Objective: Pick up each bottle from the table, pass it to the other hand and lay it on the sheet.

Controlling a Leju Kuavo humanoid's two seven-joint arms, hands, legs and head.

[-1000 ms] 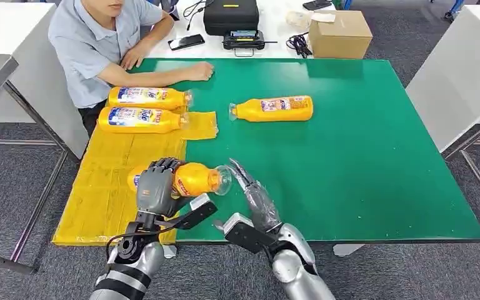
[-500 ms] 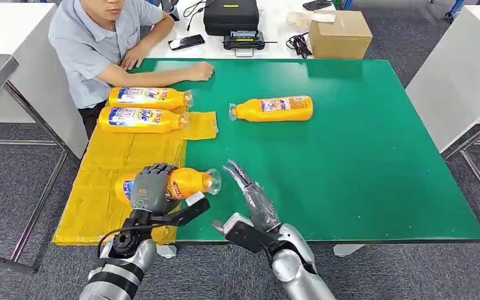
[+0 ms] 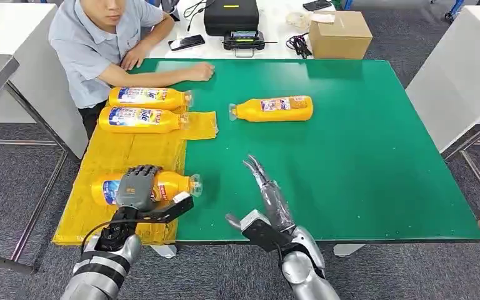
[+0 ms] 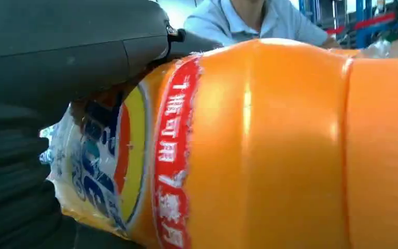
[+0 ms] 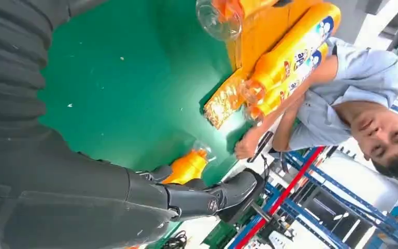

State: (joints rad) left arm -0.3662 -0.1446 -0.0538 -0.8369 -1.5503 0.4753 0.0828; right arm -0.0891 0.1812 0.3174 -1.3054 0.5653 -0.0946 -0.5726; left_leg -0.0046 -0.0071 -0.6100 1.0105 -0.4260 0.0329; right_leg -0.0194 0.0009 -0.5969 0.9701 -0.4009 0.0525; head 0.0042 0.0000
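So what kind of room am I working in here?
Probably a robotics lab or test workshop, not a home. A green-topped work table stands on grey carpet, a black equipment case and a cardboard box sit on the white table behind, and blue and red metal racking lines the room.

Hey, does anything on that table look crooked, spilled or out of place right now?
Nothing spilled or damaged. One bottle lies alone on the green table, not yet on the yellow sheet. A loose flap of the sheet juts onto the green. The left hand is letting go of a third bottle on the sheet.
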